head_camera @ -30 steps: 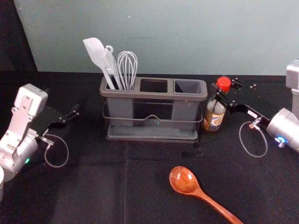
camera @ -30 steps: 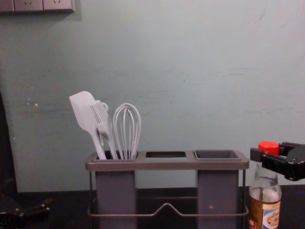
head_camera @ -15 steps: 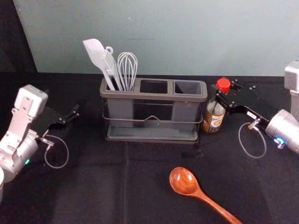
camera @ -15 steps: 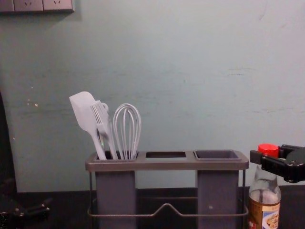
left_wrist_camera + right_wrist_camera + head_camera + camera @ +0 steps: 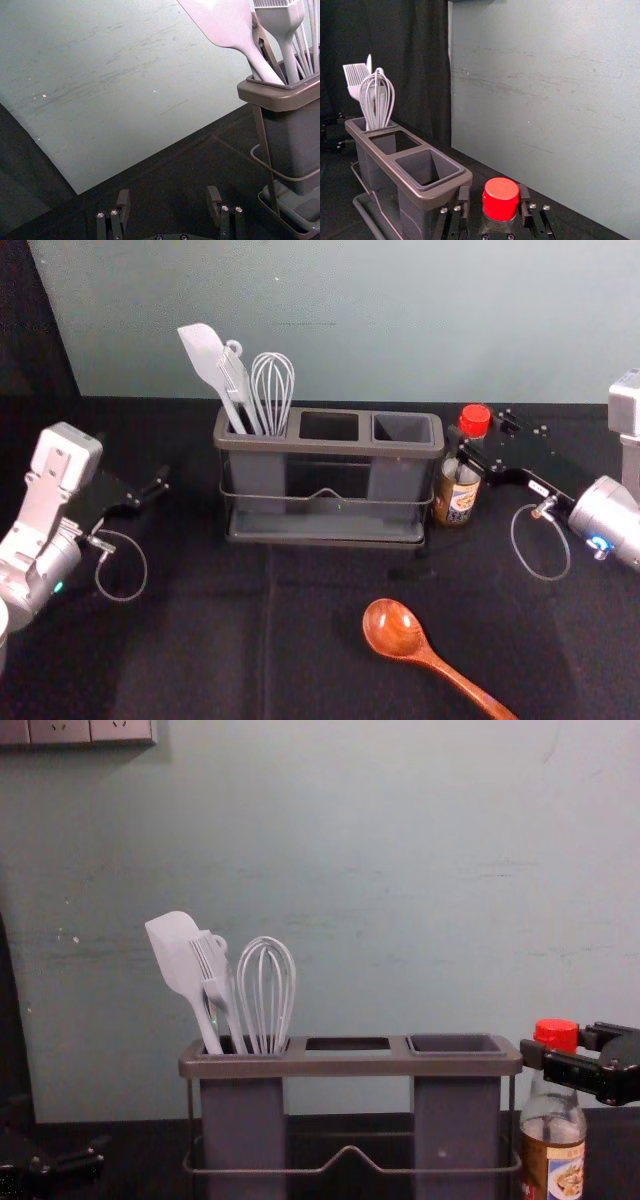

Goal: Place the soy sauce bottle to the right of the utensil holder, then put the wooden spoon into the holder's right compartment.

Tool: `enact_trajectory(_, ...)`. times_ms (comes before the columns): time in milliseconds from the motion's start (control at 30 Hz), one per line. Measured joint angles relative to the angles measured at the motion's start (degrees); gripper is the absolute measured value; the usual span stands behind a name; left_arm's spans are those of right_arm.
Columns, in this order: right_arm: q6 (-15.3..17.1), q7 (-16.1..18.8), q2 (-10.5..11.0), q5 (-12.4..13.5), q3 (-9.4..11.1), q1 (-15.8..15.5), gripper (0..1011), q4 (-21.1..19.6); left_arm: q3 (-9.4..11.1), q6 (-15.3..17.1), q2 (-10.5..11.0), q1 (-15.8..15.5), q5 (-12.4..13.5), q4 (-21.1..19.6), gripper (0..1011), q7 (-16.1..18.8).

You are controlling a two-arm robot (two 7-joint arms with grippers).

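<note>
Head view: the right gripper (image 5: 482, 435) is at the soy sauce bottle (image 5: 458, 502), which stands upright just beside the utensil holder (image 5: 330, 447), on its right. The wooden spoon (image 5: 395, 628) lies on the desk (image 5: 200, 650) in front, and the left gripper (image 5: 150, 488) is parked left of the holder.

Left wrist view: there, the left gripper's fingers are wide apart, nothing between them, and the spatula (image 5: 232, 27) leans out of the holder.

Right wrist view: here's the red cap (image 5: 500, 197) between part-open fingers, one right up against it, a gap showing at the other; I can't tell whether they grip.

Chest view: the fingers reach in around the bottle's top, and the whisk (image 5: 285, 1005) stands in the holder's left compartment.
</note>
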Motion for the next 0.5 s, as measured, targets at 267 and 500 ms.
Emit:
enact_trajectory(267, 0.0, -0.02, 0.04, 0.0, 0.0, 0.01, 799, -0.02, 0.0, 0.0, 0.0, 0.0, 0.0, 0.0, 1005, 0.0)
enact_trajectory(500, 0.0, -0.11, 0.05, 0.02, 0.0, 0.01, 984, -0.04, 0.0, 0.0, 0.0, 0.0, 0.0, 0.0, 1005, 0.0)
